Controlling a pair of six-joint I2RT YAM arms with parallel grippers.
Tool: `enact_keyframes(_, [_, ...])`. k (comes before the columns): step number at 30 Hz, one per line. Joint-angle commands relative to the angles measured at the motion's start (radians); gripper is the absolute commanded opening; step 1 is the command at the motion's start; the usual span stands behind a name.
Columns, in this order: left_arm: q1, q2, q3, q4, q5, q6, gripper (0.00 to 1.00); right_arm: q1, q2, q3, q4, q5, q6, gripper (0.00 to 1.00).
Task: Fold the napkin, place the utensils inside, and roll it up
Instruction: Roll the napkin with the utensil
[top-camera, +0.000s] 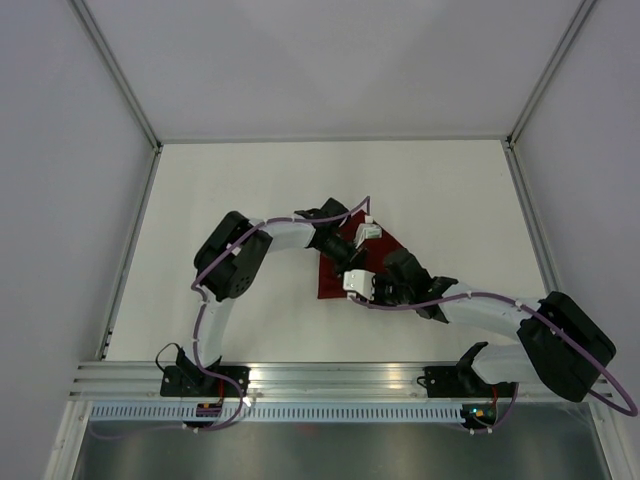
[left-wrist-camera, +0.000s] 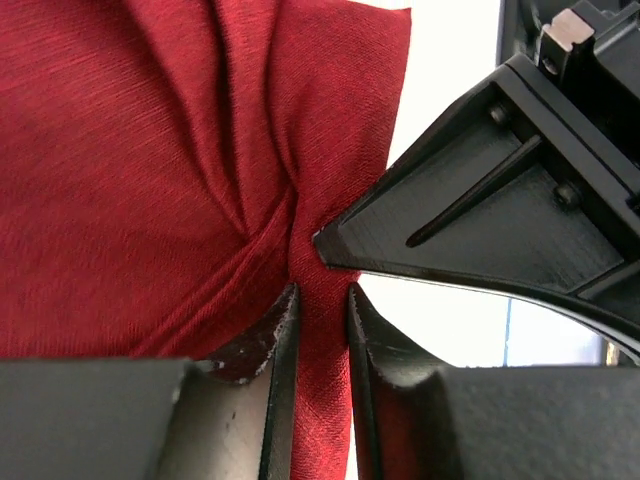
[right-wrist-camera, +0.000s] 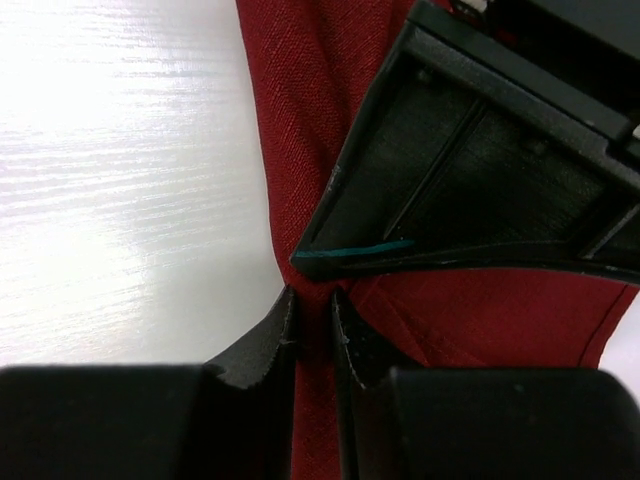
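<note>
As the fold seems to need two held places, the left gripper (left-wrist-camera: 320, 297) and right gripper (right-wrist-camera: 310, 300) each pinch narrowly the napkin (left-wrist-camera: 150, 150), which lies mid-table (top-camera: 250, 180).

Napkin (left-wrist-camera: 150, 180): dark red woven cloth, matt, fine thread grain showing (creased where it sits between the left gripper (left-wrist-camera: 321, 297) tips). Fingers (right-wrist-camera: 265, 345) matt black plastic, rough toothed inner edges. Table (right-wrist-camera: 120, 150) beside the right gripper (right-wrist-camera: 312, 297): white, smooth, slight sheen, faint streaks.
</note>
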Motion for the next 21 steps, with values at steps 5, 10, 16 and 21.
enact_keyframes(5, [0.093,-0.265,-0.170,0.401,-0.221,-0.321,0.28,-0.056,0.063,0.047,-0.136,-0.136,0.003,0.01])
enact_keyframes(10, [0.160,-0.424,-0.313,0.652,-0.403,-0.496,0.28,-0.139,0.112,0.121,-0.241,-0.259,-0.017,0.01])
enact_keyframes(16, [0.189,-0.696,-0.603,0.999,-0.699,-0.595,0.31,-0.274,0.252,0.271,-0.435,-0.437,-0.084,0.00])
enact_keyframes(21, [0.165,-0.854,-0.781,1.124,-0.946,-0.529,0.30,-0.371,0.424,0.399,-0.591,-0.541,-0.176,0.00])
